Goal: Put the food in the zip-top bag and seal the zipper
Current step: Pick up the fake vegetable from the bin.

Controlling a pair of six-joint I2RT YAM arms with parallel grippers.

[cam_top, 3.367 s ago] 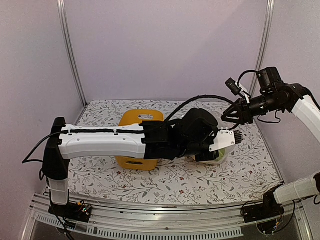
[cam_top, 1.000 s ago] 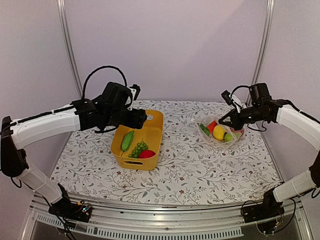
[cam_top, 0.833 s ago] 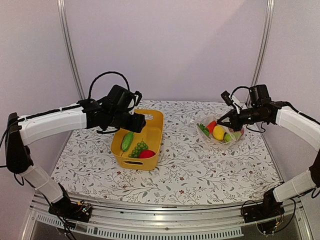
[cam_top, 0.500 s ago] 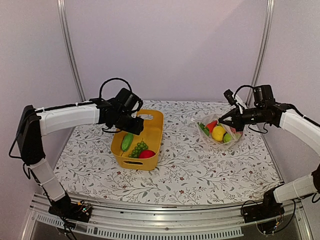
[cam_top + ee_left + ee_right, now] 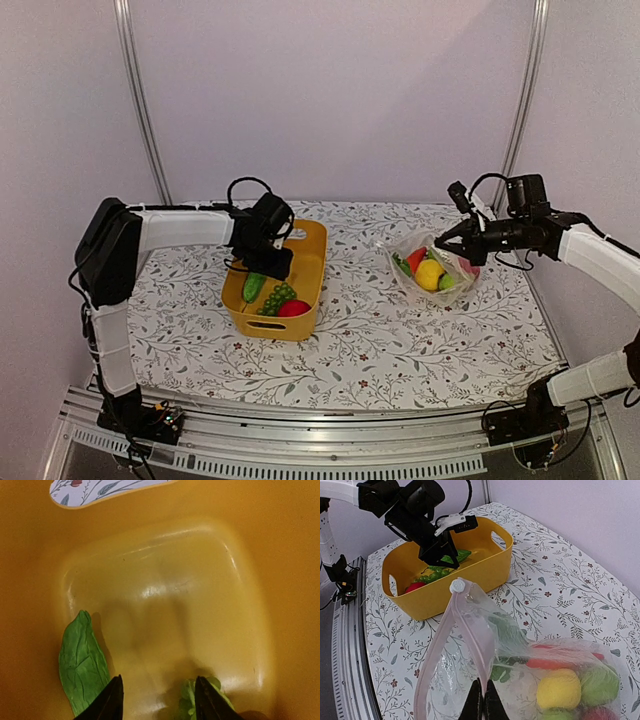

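The clear zip-top bag point(image 5: 432, 272) lies at the right with yellow point(image 5: 560, 689), green point(image 5: 600, 685) and red point(image 5: 555, 664) food inside. My right gripper point(image 5: 482, 696) is shut on its pink zipper point(image 5: 470, 630) and holds the mouth up and open; the white slider point(image 5: 456, 586) sits at the strip's far end. My left gripper point(image 5: 158, 678) reaches down into the yellow tub point(image 5: 305, 245), jaws apart over its bare floor. A green leafy piece point(image 5: 82, 662) lies by its left finger and green grapes point(image 5: 192, 697) by its right finger. A red piece point(image 5: 294, 308) lies at the tub's near end.
The tub point(image 5: 485, 575) stands left of centre on the flower-patterned cloth point(image 5: 380, 350), about a hand's width from the bag. Metal posts point(image 5: 140, 100) and pale walls close the back and sides. The left arm point(image 5: 180, 225) stretches across the table's left part.
My left arm has swung from the bag back over the tub and lowered its gripper inside. The right gripper has drawn the bag's mouth slightly to the left, now shut on the strip.
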